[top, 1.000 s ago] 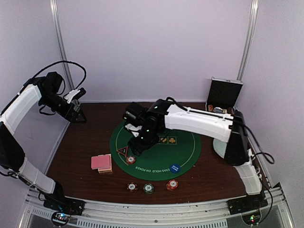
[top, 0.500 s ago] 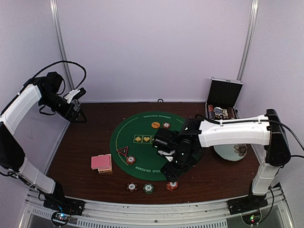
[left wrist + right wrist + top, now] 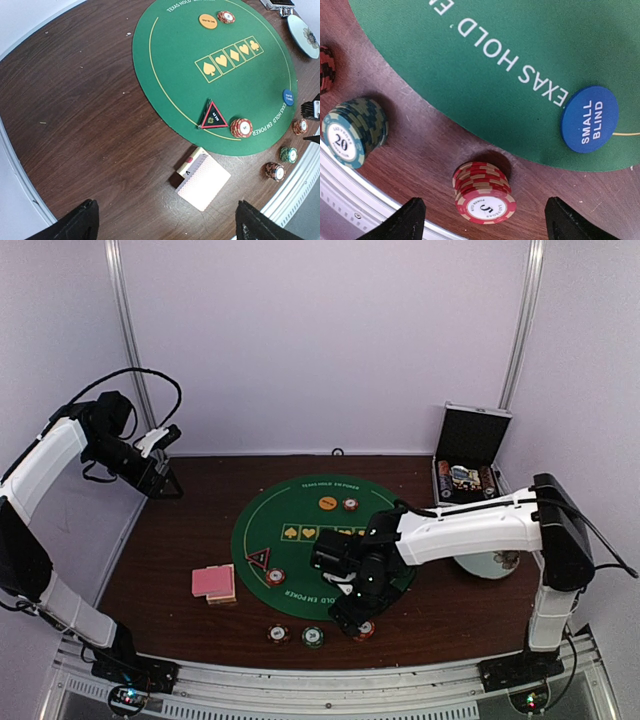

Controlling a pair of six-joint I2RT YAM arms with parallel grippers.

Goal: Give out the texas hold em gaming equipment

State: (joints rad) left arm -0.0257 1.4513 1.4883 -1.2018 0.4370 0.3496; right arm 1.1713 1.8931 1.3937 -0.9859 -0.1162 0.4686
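Note:
A pink-backed deck of cards (image 3: 214,583) (image 3: 203,181) lies on the wood left of the green mat. Three chip stacks line the near edge: dark red (image 3: 279,634), green (image 3: 313,637) (image 3: 354,131) and red (image 3: 363,630) (image 3: 484,192). My right gripper (image 3: 352,615) (image 3: 487,220) hangs open just above the red stack, a finger on each side, touching nothing. The blue "small blind" disc (image 3: 589,119) (image 3: 288,96) sits on the mat's rim beside it. My left gripper (image 3: 165,480) (image 3: 167,225) is open and empty, raised high at the far left.
The round green mat (image 3: 300,550) carries a red-edged triangle marker (image 3: 214,116), a red chip stack (image 3: 244,128), an orange disc (image 3: 208,20) and another chip stack (image 3: 225,17). An open case (image 3: 470,455) and a floral plate (image 3: 490,562) stand at the right. A metal rail (image 3: 350,200) runs just in front of the chips.
My right arm swung from the mat's left side to its near right edge and came down over the red chip stack, its jaws spreading wider. The left arm stayed still.

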